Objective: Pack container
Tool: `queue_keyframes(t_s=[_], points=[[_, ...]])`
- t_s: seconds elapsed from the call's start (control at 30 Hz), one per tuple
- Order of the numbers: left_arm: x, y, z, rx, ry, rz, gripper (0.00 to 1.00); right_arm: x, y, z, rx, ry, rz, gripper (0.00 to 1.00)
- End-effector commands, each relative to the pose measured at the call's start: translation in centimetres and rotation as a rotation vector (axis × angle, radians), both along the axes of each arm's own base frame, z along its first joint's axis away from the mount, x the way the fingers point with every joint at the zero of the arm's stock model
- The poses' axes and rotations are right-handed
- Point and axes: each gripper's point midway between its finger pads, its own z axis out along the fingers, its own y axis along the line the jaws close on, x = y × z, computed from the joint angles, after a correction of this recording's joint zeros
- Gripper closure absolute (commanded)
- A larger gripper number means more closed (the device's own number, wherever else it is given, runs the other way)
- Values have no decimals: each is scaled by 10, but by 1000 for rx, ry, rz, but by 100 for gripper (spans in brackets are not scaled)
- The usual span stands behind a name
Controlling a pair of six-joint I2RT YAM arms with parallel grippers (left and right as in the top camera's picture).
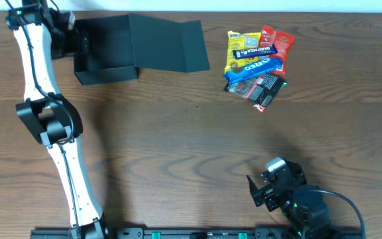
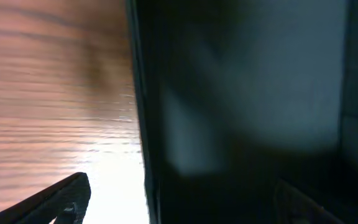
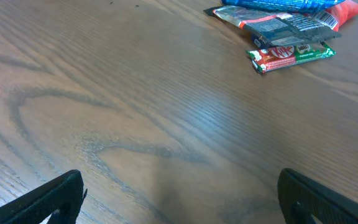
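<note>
The container is a dark open box at the back left, its flap lid lying open to the right. My left gripper is open and straddles the box's left wall. In the left wrist view that wall runs between my fingers, one outside over the wood and one inside the dark box. A pile of snack packets lies at the back right. My right gripper is open and empty near the front right, low over bare wood.
The pile holds a yellow packet, a red packet, a blue Oreo pack and a dark packet. The right wrist view shows a KitKat bar at the pile's near edge. The table is brown wood.
</note>
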Motion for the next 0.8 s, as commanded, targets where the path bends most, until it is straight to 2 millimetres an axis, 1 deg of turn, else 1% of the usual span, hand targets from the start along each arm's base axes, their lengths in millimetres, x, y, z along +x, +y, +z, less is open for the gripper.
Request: queue_keyframes(t_s=[0.0,0.07,0.1,0.13,0.17,0.3,0.43,0.5,0.6,0.73,0.77], points=[[-3,-9,-28,-43,52,-13,5,0,-1,-3,0,5,-11,1],[-5,-9,-36,-38,71,4,0,0,-1,-3,0,5,-11,1],[-5,-7,-38,-28,83,29,9,0,-1,-3,0,5,-11,1],[-6,-6,-38,-20,89,47,14,0,-1,-3,0,5,-11,1],[-6,-5,-38,-13,92,61,21,0,-1,-3,0,5,-11,1],[-5,-1,-27,9,93,132,35,0,-1,-3,0,5,-11,1],[-6,0,-12,15,88,200,50,0,-1,-3,0,5,-11,1],[-8,2,-9,34,96,237,59,0,-1,-3,0,5,-11,1],[-14,6,-9,64,125,292,71,0,-1,-3,0,5,-11,1],[-23,4,-10,40,173,380,94,0,-1,-3,0,5,-11,1],[-26,4,-10,28,191,421,94,0,-1,-3,0,5,-11,1]])
